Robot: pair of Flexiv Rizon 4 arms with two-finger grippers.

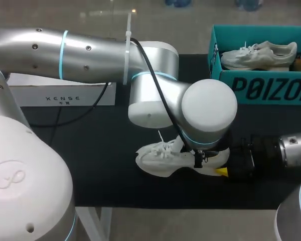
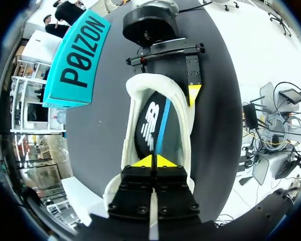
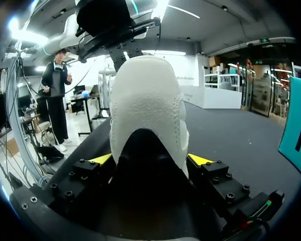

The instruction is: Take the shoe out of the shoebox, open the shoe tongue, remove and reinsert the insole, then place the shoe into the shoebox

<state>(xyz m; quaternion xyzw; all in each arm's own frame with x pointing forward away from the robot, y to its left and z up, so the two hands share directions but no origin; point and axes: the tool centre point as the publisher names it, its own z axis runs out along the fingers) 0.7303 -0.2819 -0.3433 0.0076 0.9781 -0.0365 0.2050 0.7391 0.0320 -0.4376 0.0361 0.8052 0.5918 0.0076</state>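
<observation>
Spotted shoe [image 1: 163, 158] out on the mat [image 1: 90, 165], well apart from the shoebox [image 1: 261, 85]. Caught right gripper [image 3: 150, 160] clamped across the heel [image 3: 148, 100], a tip on each side. Saw left gripper [image 2: 155, 160] over the opening, tips pressed together at the insole [image 2: 153, 125]; couldn't tell whether nipping anything. Judged shoe light, upper soft, heel cup stiffer, so a fair hold. Reckoned insole thin and floppy, best pinched by its edge.
</observation>
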